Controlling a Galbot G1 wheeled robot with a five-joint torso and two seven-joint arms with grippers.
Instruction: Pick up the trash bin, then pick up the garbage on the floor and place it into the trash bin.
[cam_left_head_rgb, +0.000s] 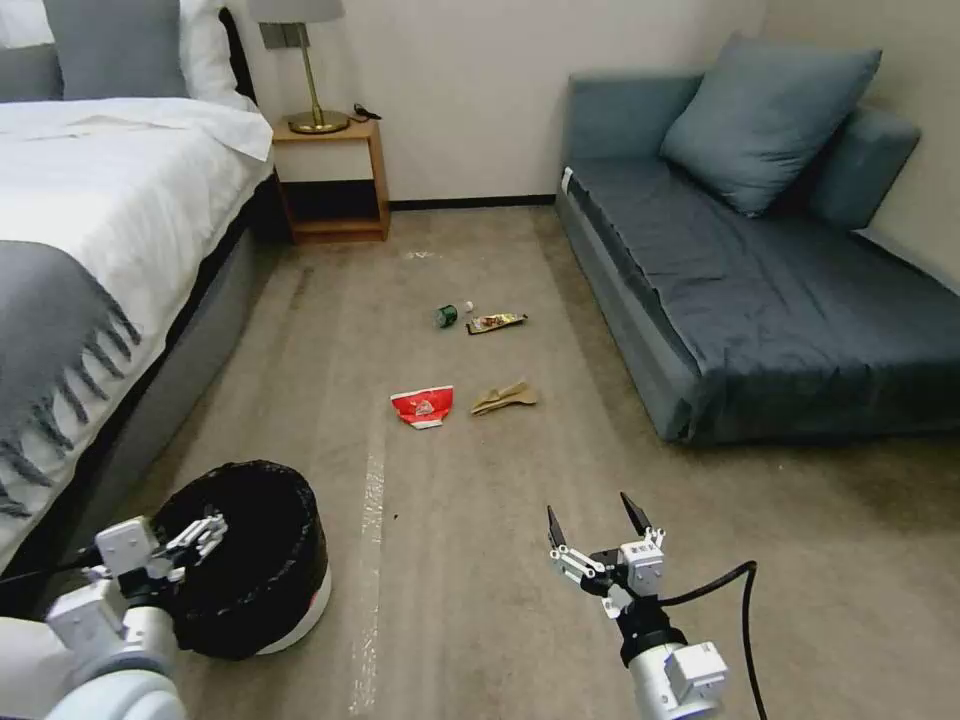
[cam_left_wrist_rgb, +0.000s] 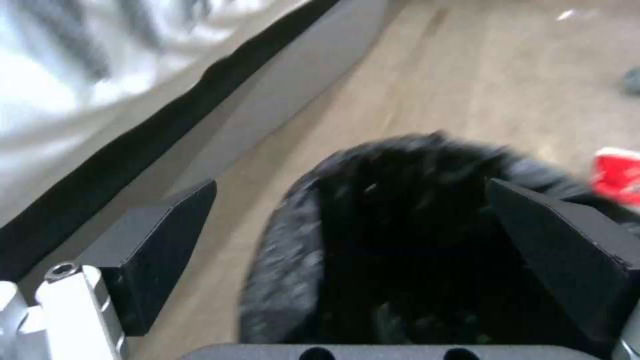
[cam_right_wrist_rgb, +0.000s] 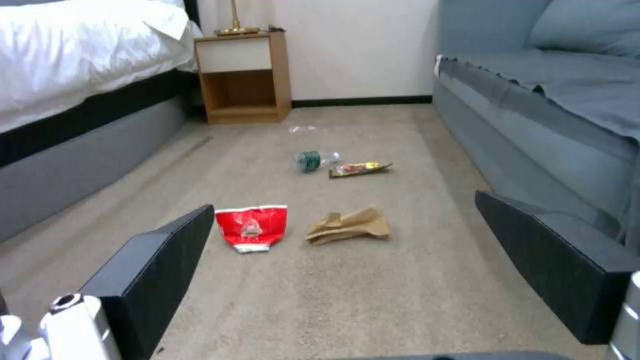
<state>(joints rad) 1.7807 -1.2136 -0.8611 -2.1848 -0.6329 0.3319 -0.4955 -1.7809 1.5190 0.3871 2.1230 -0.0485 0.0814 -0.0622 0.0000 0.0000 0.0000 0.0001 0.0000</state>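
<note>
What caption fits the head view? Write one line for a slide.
Left gripper open at the trash bin rim; right gripper open, four litter items ahead on carpet.

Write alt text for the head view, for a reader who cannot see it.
Four litter items lie on a bedroom carpet between a bed and a blue sofa: red-and-white wrapper, tan paper, small bottle, snack packet. Nearer the camera, the left pincer is at the rim of a black-lined trash bin; the right pincer hovers open.
</note>
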